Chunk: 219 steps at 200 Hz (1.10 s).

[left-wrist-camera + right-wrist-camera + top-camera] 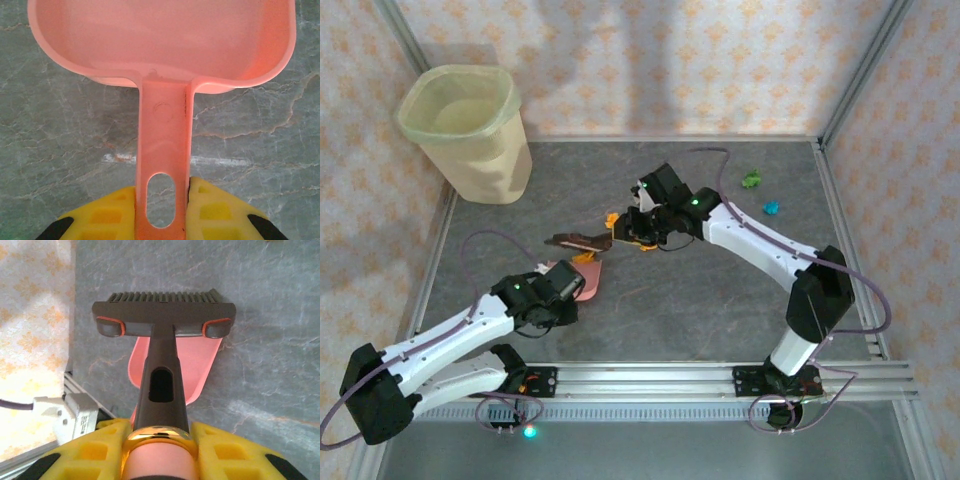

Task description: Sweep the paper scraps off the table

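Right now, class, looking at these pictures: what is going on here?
Two robot arms are sweeping up. The left gripper is shut on the handle of a pink dustpan; the right gripper is shut on a dark brush, its head near the pan's mouth. A green scrap and a teal scrap lie unswept on the table, off to the right.

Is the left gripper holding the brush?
No, the left gripper is shut on the handle of the pink dustpan.

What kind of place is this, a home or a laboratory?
Probably a robot test cell, not a home: aluminium frame rails edge the dark grey stone-patterned table, and orange-patterned wallpaper panels enclose it.
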### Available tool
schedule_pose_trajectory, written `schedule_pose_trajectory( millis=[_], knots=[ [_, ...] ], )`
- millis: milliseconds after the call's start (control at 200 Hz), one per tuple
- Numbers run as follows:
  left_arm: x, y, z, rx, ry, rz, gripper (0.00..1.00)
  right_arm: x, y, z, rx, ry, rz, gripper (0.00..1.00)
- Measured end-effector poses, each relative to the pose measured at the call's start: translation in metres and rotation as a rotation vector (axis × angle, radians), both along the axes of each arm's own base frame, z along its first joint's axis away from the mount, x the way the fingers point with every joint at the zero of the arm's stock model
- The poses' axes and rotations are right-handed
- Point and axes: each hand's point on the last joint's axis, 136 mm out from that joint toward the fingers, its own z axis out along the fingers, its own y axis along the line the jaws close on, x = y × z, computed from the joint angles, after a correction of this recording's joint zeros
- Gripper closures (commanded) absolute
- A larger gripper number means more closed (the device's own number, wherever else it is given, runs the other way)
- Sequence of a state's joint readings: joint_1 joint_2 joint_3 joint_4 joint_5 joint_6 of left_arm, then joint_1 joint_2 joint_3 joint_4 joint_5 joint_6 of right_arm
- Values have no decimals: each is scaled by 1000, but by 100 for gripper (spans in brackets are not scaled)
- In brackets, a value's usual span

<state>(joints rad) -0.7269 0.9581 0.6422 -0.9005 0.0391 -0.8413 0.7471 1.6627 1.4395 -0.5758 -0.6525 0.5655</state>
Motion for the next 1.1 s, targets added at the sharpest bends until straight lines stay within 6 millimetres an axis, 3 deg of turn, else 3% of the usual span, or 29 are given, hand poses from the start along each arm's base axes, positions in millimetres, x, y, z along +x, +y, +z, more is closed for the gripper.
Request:
schedule_pose_trajectory(
  millis=[145, 290, 395, 550, 746, 921, 1096],
  knots=[
    [2, -2, -10, -9, -13, 0, 100, -21, -8, -3, 38, 62, -4, 100],
    [7, -2, -15, -13, -43, 2, 100, -32, -18, 13, 95, 77, -25, 100],
    [10, -3, -18, -25, -68, 3, 100, -28, -31, 29, 136, 58, -72, 100],
    [13, -2, -23, -29, -100, -3, 100, 2, -59, 48, 164, -14, -201, 100],
    [17, -4, -23, -33, -120, -18, 100, 39, -90, 37, 29, -137, -349, 100],
    [16, -9, -25, -35, -103, -47, 100, 78, -94, 26, -97, -199, -410, 100],
    [22, -16, -24, -14, -77, -75, 100, 115, -81, 12, -163, -202, -422, 100]
  ],
)
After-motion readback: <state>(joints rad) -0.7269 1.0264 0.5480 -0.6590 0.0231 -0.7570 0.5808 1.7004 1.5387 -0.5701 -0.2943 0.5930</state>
